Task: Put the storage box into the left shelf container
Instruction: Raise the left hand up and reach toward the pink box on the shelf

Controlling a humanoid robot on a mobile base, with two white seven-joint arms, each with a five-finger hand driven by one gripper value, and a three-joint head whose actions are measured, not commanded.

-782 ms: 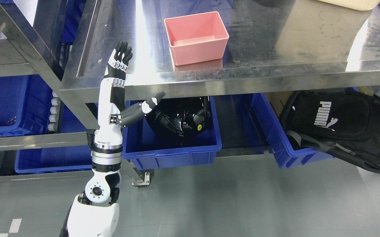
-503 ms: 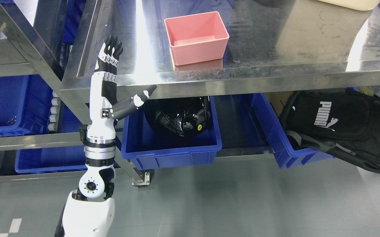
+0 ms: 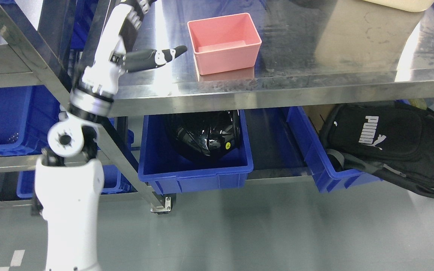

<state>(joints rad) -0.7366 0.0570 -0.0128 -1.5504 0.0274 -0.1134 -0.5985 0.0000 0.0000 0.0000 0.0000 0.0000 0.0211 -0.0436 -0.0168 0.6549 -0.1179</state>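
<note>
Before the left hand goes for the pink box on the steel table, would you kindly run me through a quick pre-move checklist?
1. Pink rectangular plastic storage box upright and empty on the stainless steel table: ok.
2. Box free of any grasp: ok; left hand is beside it, thumb pointing at it, not touching.
3. Left hand ready to grasp: ok for the thumb, extended; the other fingers are cut off at the picture's top, cannot tell.
4. Path between thumb and box clear: ok, only bare steel.
5. Left shelf container free to receive the box: cannot tell; blue plastic bins on the left shelf are partly hidden.
6. Right hand clear of the work: cannot tell, not in view.
</note>
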